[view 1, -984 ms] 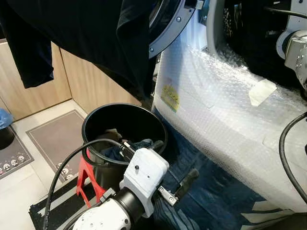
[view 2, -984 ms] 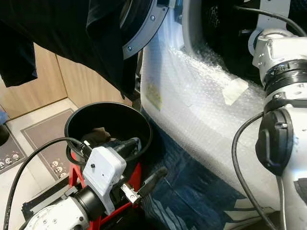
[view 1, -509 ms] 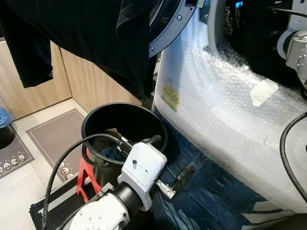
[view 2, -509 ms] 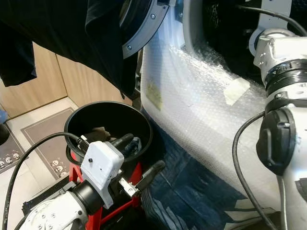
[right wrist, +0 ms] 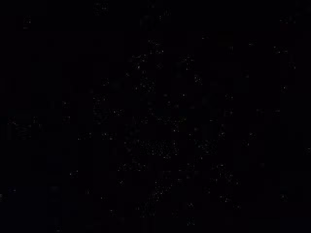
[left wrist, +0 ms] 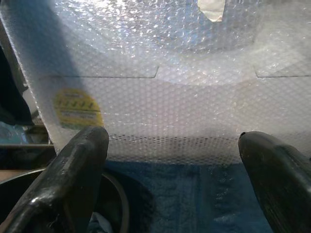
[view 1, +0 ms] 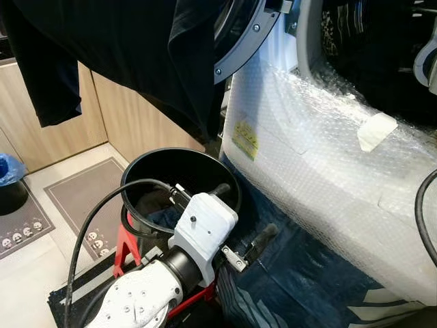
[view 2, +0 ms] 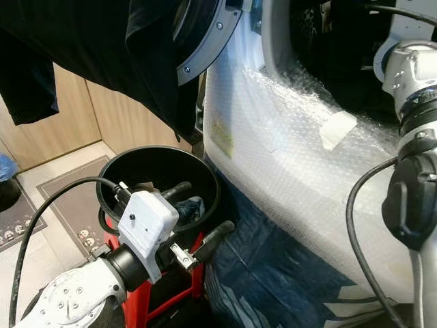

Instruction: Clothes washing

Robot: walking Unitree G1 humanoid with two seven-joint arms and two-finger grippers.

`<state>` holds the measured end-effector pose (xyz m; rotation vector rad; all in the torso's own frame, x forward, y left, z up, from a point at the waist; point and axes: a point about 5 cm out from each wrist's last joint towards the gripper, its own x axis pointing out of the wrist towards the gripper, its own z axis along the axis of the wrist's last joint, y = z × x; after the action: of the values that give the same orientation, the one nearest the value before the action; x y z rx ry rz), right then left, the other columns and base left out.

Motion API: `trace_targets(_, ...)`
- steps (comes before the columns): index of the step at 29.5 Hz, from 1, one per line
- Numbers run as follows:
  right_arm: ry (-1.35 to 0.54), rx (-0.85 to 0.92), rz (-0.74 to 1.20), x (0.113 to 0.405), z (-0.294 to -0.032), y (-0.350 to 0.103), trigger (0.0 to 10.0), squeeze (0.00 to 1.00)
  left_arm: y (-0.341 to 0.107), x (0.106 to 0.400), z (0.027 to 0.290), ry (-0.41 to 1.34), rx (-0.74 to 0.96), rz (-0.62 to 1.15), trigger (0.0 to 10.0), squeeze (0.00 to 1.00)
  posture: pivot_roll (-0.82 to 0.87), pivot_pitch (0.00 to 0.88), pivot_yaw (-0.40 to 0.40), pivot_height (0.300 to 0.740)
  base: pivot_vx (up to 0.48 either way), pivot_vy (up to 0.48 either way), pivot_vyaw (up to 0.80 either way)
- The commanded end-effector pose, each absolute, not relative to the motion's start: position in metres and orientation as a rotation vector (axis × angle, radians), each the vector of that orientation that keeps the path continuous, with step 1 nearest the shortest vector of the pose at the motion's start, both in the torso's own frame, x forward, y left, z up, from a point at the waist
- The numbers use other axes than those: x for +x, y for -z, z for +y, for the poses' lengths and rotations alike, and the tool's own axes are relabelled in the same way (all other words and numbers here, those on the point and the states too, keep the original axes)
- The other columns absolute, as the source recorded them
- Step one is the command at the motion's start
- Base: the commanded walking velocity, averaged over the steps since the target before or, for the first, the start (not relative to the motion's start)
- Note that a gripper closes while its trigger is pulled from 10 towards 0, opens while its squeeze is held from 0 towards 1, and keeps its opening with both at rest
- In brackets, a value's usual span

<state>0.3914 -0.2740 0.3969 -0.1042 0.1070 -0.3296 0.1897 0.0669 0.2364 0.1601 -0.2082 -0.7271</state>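
Observation:
A black bucket (view 1: 179,156) stands on a red stool (view 1: 125,240) before the washing machine (view 1: 328,157), which is wrapped in bubble wrap. Blue and brown clothes (view 2: 188,204) lie in the bucket. My left gripper (view 1: 242,213) is open and holds nothing; one finger is over the bucket's near rim, the other is beside it above a blue cloth (view 1: 293,287) on the floor. The left wrist view looks between the fingers (left wrist: 73,170) at the machine's front. A dark garment (view 1: 136,55) hangs over the open washer door (view 1: 247,39). My right arm (view 2: 413,137) reaches toward the drum.
Wooden cabinets (view 1: 123,116) run along the left. A grey mat (view 1: 82,198) lies on the tiled floor beside the bucket. A cable loops from my left wrist over the bucket's edge. The right wrist view is black.
My left gripper has risen a little and moved toward the bucket's rim, still open. The camera has shifted slightly, so my right arm sits further right.

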Motion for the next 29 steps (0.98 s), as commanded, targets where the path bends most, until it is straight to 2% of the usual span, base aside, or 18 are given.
trace_targets(1,0.351,-0.129,0.102,0.385,-0.287,-0.402,10.0,1.0,-0.236,0.19,0.065,0.751,0.157,-0.215,10.0,0.0,0.06,0.083,-0.137,0.74,0.0,0.0,0.0)
trace_targets(5,0.309,-0.109,0.102,0.383,-0.288,-0.405,10.0,1.0,-0.238,0.193,0.063,0.766,0.161,-0.223,10.0,0.0,0.05,0.07,-0.126,0.74,0.0,0.0,0.0)
trace_targets(12,0.382,-0.081,0.075,0.374,-0.306,-0.41,10.0,1.0,-0.239,0.196,0.063,0.782,0.17,-0.237,10.0,0.0,0.04,0.05,-0.112,0.74,0.0,0.0,0.0)
trace_targets(18,0.216,-0.163,0.083,0.373,-0.299,-0.411,10.0,1.0,-0.24,0.199,0.064,0.796,0.182,-0.245,10.0,0.0,0.04,0.032,-0.1,0.74,0.0,0.0,0.0)
trace_targets(19,0.166,-0.196,0.076,0.373,-0.296,-0.412,10.0,0.91,-0.24,0.199,0.064,0.797,0.184,-0.246,10.0,0.0,0.04,0.03,-0.1,0.74,0.0,0.0,0.0)
trace_targets(20,0.153,-0.205,0.072,0.372,-0.295,-0.412,10.0,0.91,-0.24,0.199,0.064,0.798,0.185,-0.247,10.0,0.0,0.04,0.03,-0.1,0.74,0.0,0.0,0.0)
trace_targets(21,0.131,-0.232,0.051,0.371,-0.294,-0.414,10.0,0.0,-0.24,0.199,0.064,0.799,0.186,-0.248,10.0,0.0,0.04,0.03,-0.1,0.74,0.0,0.0,0.0)
trace_targets(22,0.064,-0.286,0.016,0.366,-0.293,-0.416,10.0,0.0,-0.24,0.2,0.064,0.8,0.187,-0.251,10.0,0.0,0.04,0.029,-0.098,0.74,0.0,0.0,0.0)
trace_targets(25,0.027,-0.401,-0.014,0.355,-0.296,-0.416,10.0,0.0,-0.24,0.2,0.065,0.803,0.188,-0.251,10.0,0.0,0.03,0.025,-0.096,0.74,0.0,0.0,0.0)
trace_targets(29,0.03,-0.398,0.034,0.348,-0.301,-0.412,10.0,0.0,-0.24,0.2,0.064,0.809,0.188,-0.253,10.0,0.0,0.03,0.024,-0.096,0.74,0.0,0.0,0.0)
